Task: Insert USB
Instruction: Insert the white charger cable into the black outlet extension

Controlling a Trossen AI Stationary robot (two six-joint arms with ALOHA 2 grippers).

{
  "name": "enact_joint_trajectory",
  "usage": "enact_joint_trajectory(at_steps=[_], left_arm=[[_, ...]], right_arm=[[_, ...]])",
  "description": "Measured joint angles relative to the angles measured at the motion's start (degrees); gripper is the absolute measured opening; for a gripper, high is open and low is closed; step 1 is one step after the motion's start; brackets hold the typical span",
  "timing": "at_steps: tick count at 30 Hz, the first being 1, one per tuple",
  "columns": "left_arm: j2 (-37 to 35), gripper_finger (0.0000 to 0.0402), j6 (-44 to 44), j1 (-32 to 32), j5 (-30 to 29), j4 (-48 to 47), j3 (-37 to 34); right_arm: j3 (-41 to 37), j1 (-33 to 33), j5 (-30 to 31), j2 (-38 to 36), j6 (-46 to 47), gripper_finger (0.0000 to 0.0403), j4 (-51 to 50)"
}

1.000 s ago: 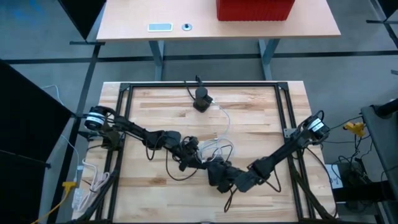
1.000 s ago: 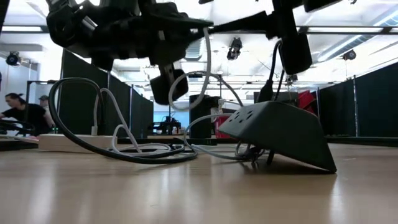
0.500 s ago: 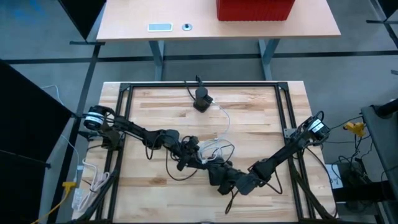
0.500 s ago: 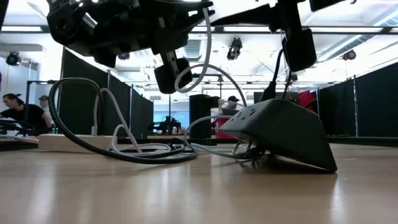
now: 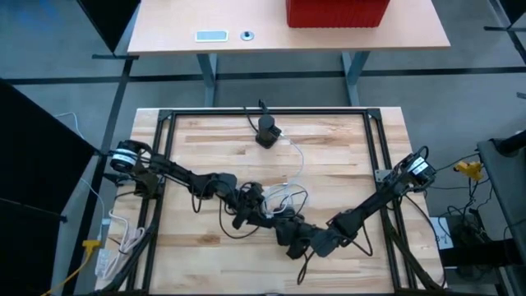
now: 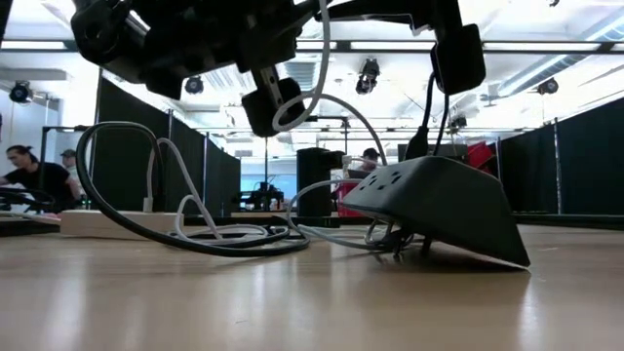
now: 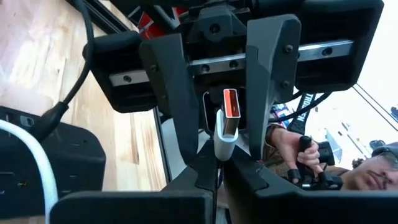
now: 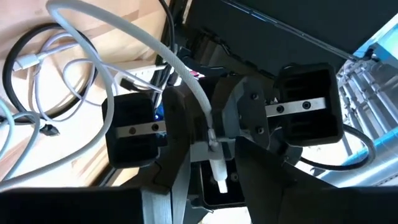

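The white USB plug (image 7: 227, 127) with a metal tip and an orange tongue is held in the air between my two grippers, which face each other over the table's near middle. My left gripper (image 7: 217, 165) (image 5: 251, 205) is shut on it. My right gripper (image 8: 214, 186) (image 5: 285, 228) is open, with one finger on each side of the plug (image 8: 219, 171). The metal tip points at the right gripper's palm. The white cable (image 6: 322, 107) loops down to the table. The dark wedge-shaped hub (image 6: 439, 210) (image 7: 50, 155) rests tilted on the wood close by. My left gripper pinches the plug's back end (image 7: 222, 149), where the cable joins it, between its two fingers. The plug sticks out past the fingertips in line with them and is lifted clear of the table. Its cable (image 8: 155, 56) trails away slack.
Coils of white and black cable (image 6: 224, 234) lie on the table beside the hub. A small black device (image 5: 265, 130) with cords sits near the far edge. A black frame (image 5: 263, 113) borders the table. People are in the room behind.
In the low view my left gripper has risen a little with the plug, and the cable loop has lifted with it. My right gripper has also moved up slightly. The hub and the coils on the table have stayed put.
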Motion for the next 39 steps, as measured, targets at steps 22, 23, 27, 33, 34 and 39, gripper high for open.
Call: enact_joint_trajectory(at_steps=[22,23,27,33,34,39], left_arm=[[-0.28,0.0060,12.26,-0.18,-1.29,-0.88,1.62],[-0.42,0.0071,13.55,-0.18,-1.18,-0.85,1.62],[-2.21,0.0109,17.48,-0.27,-0.59,-0.81,1.60],[-7.18,0.0148,22.73,-1.46,-1.87,-5.89,0.81],[-8.15,0.0151,22.91,-1.79,-4.20,-7.75,0.69],[-11.00,0.0158,29.32,-4.14,-18.71,-16.81,-1.78]], right_arm=[[0.80,1.01,5.88,0.00,17.66,0.0016,-0.32],[1.03,1.31,6.41,0.00,19.56,0.0016,-0.41],[1.44,2.59,8.17,-1.55,27.75,0.0016,-0.69],[0.63,5.97,1.62,-12.61,61.96,0.0016,-20.54],[0.63,6.13,-2.35,-14.93,71.12,0.0016,-26.88],[-2.80,6.55,-18.22,-24.33,106.64,0.0016,-47.04]])
